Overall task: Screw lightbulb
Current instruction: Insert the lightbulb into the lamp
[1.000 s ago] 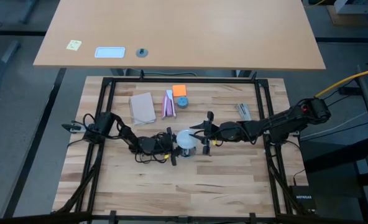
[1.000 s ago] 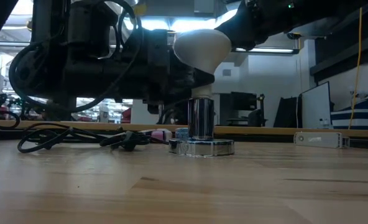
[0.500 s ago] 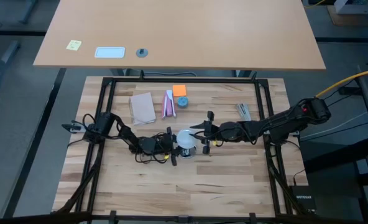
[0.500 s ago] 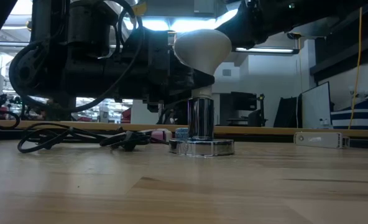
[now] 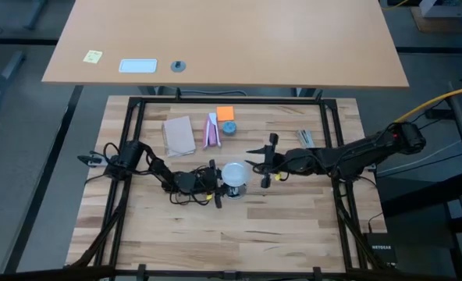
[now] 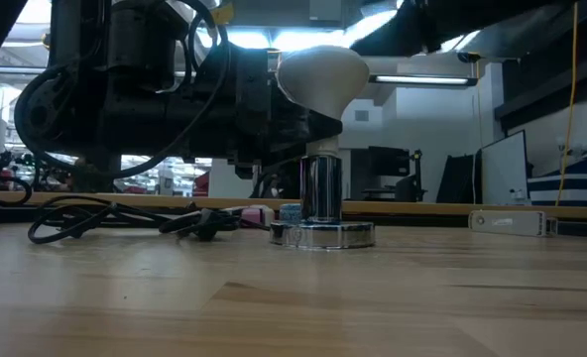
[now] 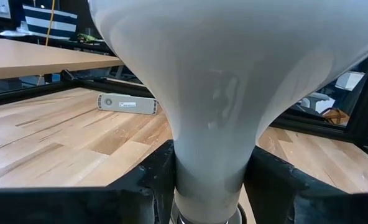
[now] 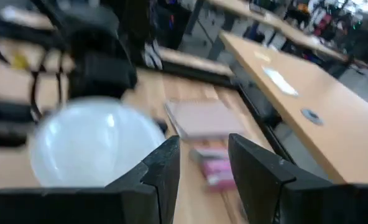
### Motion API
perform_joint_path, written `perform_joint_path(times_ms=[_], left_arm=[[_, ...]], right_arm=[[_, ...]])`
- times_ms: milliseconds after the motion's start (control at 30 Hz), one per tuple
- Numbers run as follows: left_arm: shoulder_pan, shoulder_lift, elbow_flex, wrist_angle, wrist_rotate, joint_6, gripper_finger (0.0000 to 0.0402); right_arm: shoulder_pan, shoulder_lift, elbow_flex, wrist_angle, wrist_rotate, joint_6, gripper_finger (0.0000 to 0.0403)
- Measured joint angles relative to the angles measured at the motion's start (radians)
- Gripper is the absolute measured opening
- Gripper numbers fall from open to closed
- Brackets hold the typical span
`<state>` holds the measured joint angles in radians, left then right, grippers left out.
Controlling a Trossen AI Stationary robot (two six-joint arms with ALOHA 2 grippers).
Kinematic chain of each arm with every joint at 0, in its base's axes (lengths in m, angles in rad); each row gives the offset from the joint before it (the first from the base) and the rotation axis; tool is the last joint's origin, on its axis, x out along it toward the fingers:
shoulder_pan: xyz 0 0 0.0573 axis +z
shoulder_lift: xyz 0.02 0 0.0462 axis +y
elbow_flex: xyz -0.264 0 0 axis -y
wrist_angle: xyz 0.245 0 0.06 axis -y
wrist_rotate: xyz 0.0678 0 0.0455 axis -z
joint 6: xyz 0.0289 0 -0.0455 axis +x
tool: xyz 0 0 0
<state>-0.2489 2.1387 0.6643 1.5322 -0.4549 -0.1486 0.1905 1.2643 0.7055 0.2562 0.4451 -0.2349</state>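
Note:
The frosted white lightbulb (image 5: 234, 173) stands upright mid-table, its narrow neck set in the silvery socket's barrel (image 6: 321, 193), whose round base (image 6: 321, 235) rests on the wood. My left gripper (image 7: 212, 190) reaches in low from the table's left and is shut on the bulb. My right gripper (image 5: 261, 165) hangs open to the right of the bulb and above it, clear of the globe (image 8: 91, 143), with nothing between its fingers. My left gripper pinches the bulb's narrow neck (image 7: 209, 177), just above the socket, between its two fingers (image 7: 150, 183), one on each side. The fingers come in level from the table's left. The bulb stands upright, globe on top, its base in the socket's barrel.
A dark cord (image 6: 115, 220) lies coiled left of the socket. Behind it lie a tan pad (image 5: 179, 135), a pink-and-white packet (image 5: 211, 131), an orange note (image 5: 225, 113) and a small blue disc (image 5: 229, 128). A grey strip (image 5: 306, 140) lies far right. Black rails (image 5: 133, 125) frame the table.
My right gripper has drawn back from the bulb's globe toward the table's right edge, risen, and rolled at the wrist. The bulb and socket have stayed in place.

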Motion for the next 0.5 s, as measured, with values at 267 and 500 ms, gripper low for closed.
perform_joint_path(times_ms=[267, 500], left_arm=[[0.0, 0.0, 0.0, -0.001, 0.001, 0.0, 0.0146], [0.0, 0.0, 0.0, -0.002, 0.003, 0.004, 0.0151]], right_arm=[[0.0, 0.024, 0.001, -0.288, -0.001, 0.225, 0.0143], [0.0, 0.245, -0.026, -0.209, -0.01, 0.354, 0.0143]])
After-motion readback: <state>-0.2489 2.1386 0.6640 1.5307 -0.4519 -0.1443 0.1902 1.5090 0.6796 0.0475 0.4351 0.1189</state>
